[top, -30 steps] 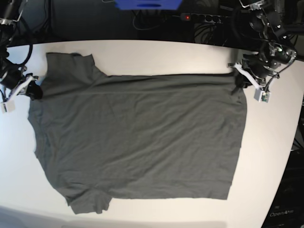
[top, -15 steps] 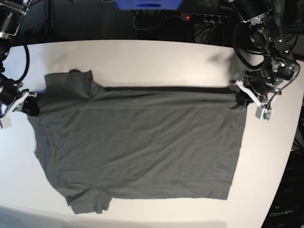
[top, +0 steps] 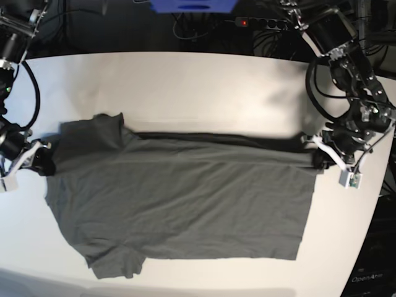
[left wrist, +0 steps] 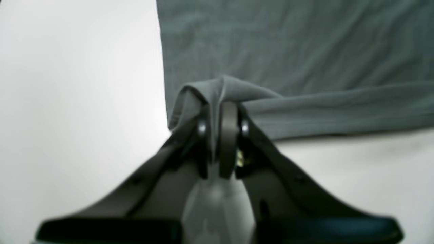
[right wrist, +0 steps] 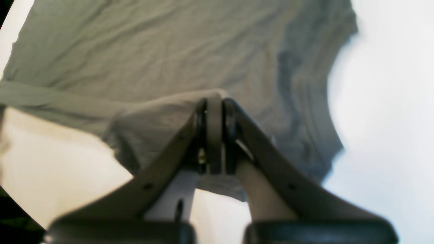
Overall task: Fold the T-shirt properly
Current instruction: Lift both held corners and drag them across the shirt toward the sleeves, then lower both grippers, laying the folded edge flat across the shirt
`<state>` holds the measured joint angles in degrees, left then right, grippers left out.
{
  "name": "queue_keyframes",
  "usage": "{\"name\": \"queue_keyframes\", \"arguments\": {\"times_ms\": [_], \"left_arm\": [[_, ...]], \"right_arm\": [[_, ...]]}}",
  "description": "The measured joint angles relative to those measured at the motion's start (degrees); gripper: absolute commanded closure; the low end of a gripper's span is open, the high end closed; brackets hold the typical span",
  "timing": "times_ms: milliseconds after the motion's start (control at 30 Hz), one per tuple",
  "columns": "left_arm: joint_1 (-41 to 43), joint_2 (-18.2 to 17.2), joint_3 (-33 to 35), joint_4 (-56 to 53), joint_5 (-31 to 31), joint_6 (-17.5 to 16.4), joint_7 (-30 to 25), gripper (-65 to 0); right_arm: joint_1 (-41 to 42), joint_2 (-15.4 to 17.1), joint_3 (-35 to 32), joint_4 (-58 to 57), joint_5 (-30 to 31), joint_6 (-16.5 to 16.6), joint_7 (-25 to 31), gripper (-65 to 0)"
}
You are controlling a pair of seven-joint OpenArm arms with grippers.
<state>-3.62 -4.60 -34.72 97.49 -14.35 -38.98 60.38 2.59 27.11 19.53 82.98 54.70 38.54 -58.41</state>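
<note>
The dark grey T-shirt lies spread on the white table, collar end at the left, hem at the right. Its far long edge is lifted and carried toward the near side, with a dark shadow under it. My left gripper is shut on the far hem corner; in the left wrist view the cloth bunches over the closed fingertips of the gripper. My right gripper is shut on the shoulder edge by the far sleeve, and the right wrist view shows the gripper pinching the T-shirt.
Dark cables, a power strip and a blue object sit beyond the table's far edge. The table's curved right edge runs close to my left arm. Bare tabletop shows beyond the shirt's far edge.
Both grippers have moved toward the near side with the shirt's far edge held. The far edge and far sleeve have come forward, uncovering more table behind.
</note>
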Motion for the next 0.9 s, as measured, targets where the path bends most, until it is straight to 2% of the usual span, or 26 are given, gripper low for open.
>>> {"name": "queue_keyframes", "arguments": {"times_ms": [300, 467, 633, 733, 900], "left_arm": [[-3.0, 0.3, 0.0, -0.1, 0.0, 0.0, -0.3, -1.9], [-3.7, 1.3, 0.0, -0.2, 0.0, 0.0, -0.1, -1.8], [-4.0, 1.3, 0.0, -0.2, 0.1, 0.0, -0.4, -1.8], [-4.4, 1.9, 0.0, -1.6, 0.1, 0.2, -4.0, -1.8], [-4.5, 2.1, 0.0, -4.7, 0.4, 0.2, -6.2, -1.8]], "right_arm": [[3.9, -0.7, -3.8, 0.0, -0.2, 0.0, 0.1, -0.9], [4.9, -2.3, -3.8, -0.2, -8.6, 0.0, 1.5, -0.9], [5.2, -4.2, -3.8, -0.2, -12.7, 0.0, 1.9, -0.9], [6.3, -6.2, -3.8, -0.3, -17.2, 0.0, 1.6, -0.9], [8.5, -7.3, -3.8, -3.0, -18.9, 0.0, 1.9, -0.9]]}}
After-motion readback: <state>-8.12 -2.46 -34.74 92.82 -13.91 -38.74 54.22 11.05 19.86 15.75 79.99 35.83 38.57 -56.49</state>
